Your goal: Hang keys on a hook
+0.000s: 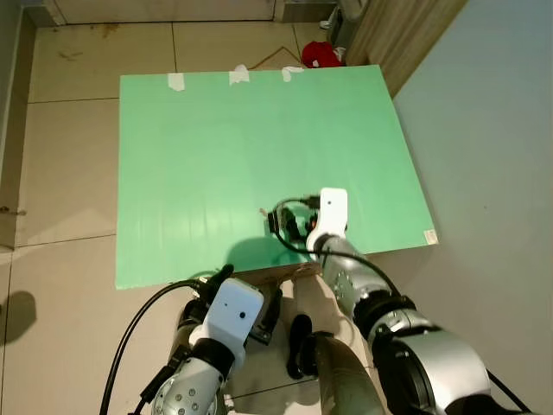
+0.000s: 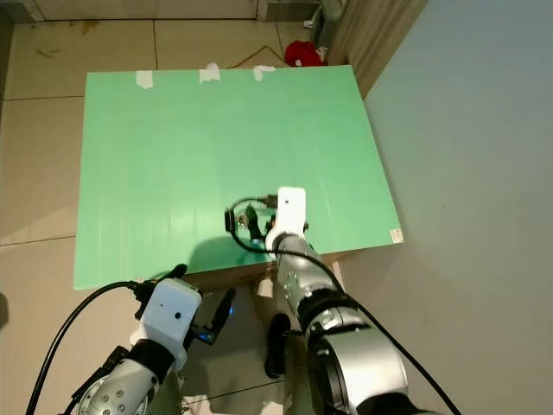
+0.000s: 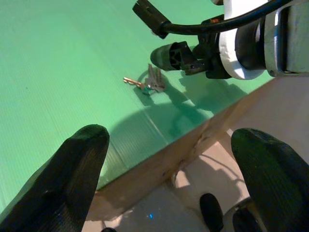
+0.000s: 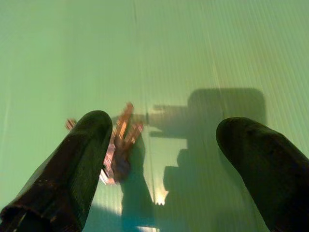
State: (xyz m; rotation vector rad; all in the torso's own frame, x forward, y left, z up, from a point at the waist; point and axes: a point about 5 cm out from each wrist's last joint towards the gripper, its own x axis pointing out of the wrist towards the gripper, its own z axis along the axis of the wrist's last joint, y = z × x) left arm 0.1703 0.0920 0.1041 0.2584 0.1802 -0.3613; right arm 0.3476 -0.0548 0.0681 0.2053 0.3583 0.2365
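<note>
Floor tiles and the robot's own legs lie nearest, below the table's front edge, and there the left tool (image 1: 275,311) hangs low, short of that edge; in its wrist view its two black fingers (image 3: 72,179) stand wide apart with nothing between them. Just beyond the edge begins the green table (image 1: 199,156), a flat sheet over a brown side panel. Over its near strip, right of centre, the right tool (image 1: 292,226) is stretched out with its white wrist housing and a black cable looped beside it. Its fingers (image 4: 72,164) are spread apart and empty, and they point down at the table. The keys (image 4: 118,145), a small bunch on a ring, lie flat on the table close to the front edge, directly ahead of the right tool and nearer one of its fingers than the other, in the shadow the arm throws. Farther on, the table is plain green up to its far edge, where three bits of white tape (image 1: 238,75) sit. Past that edge a red object (image 1: 320,54) rests on the floor near a wall. By my reading the task has barely begun: the keys are not yet gripped, so grasping, lifting, carrying and hanging all remain.
</note>
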